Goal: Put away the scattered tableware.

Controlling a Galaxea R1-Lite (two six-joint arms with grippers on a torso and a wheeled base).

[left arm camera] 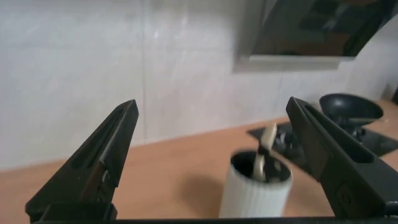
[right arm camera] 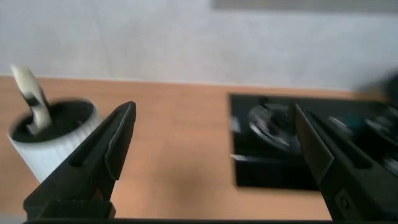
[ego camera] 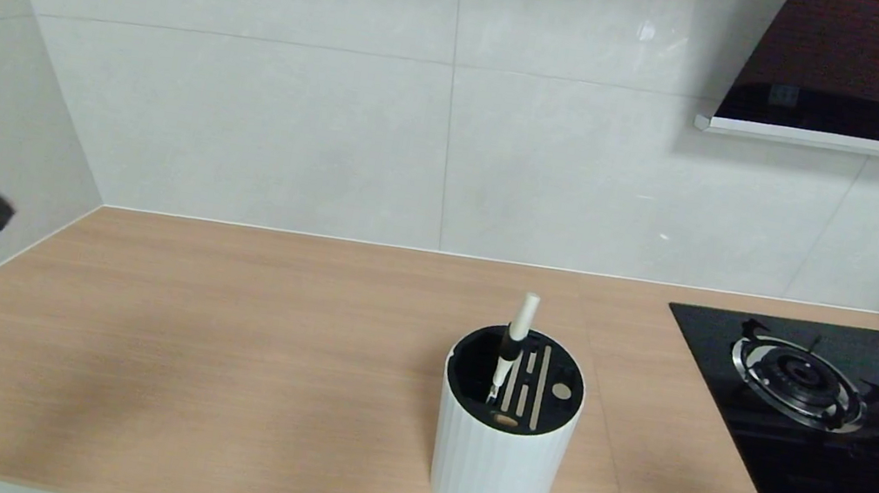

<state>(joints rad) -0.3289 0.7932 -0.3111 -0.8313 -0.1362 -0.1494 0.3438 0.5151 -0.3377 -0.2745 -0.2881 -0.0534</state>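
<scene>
Note that the white-handled utensil (ego camera: 520, 321) stands in the black slotted top of the ribbed white cylindrical holder (ego camera: 497, 467) on the wood-grain tabletop (ego camera: 214, 334), near a glossy black hob (ego camera: 802, 463) and a pale tiled wall (ego camera: 291, 126), with the fingers of the left gripper (left arm camera: 211, 106) and right gripper (right arm camera: 214, 107) released.

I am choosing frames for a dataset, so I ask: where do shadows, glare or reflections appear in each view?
Head view: the hood and hob are glossy and mirror their surroundings; a broad soft shadow lies on the counter left of the holder. Left wrist view: a faint shadow beside the holder. Right wrist view: a pale sheen on the hob's edge.
</scene>
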